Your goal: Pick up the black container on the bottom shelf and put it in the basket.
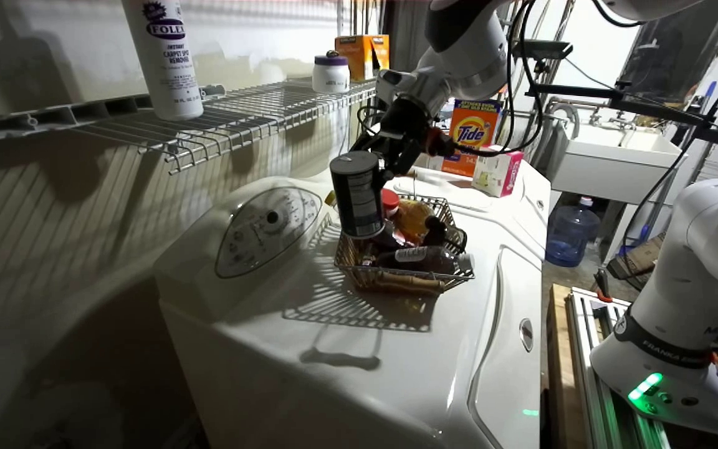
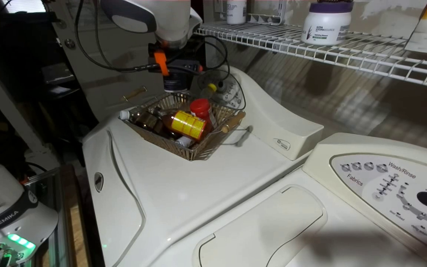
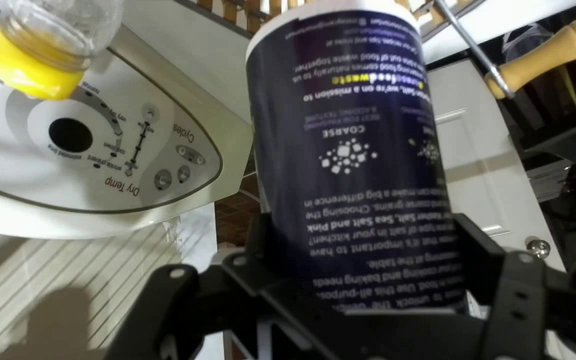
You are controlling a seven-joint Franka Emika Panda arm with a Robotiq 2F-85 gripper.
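The black container (image 1: pixel 356 196) is a dark canister with text on its side. My gripper (image 3: pixel 368 240) is shut on it, one finger on each side, in the wrist view, where the container (image 3: pixel 353 130) fills the middle. The container is roughly upright, slightly tilted, in the air over the edge of the basket (image 1: pixel 348 259) in an exterior view. In an exterior view the container (image 2: pixel 176 83) hangs just above the far side of the basket (image 2: pixel 165 144). The white wire bottom shelf (image 1: pixel 272 106) is to the side, higher than the basket.
The basket holds a brown bottle (image 1: pixel 418 257), a yellow-labelled bottle (image 2: pixel 188 124), a red-lidded jar (image 2: pixel 200 107) and a yellow-capped bottle (image 2: pixel 209 91). Its wooden handles (image 2: pixel 233 121) stick out. The shelf bears a white bottle (image 1: pixel 172 68), a purple-lidded jar (image 1: pixel 331 75) and an orange box (image 1: pixel 359 56).
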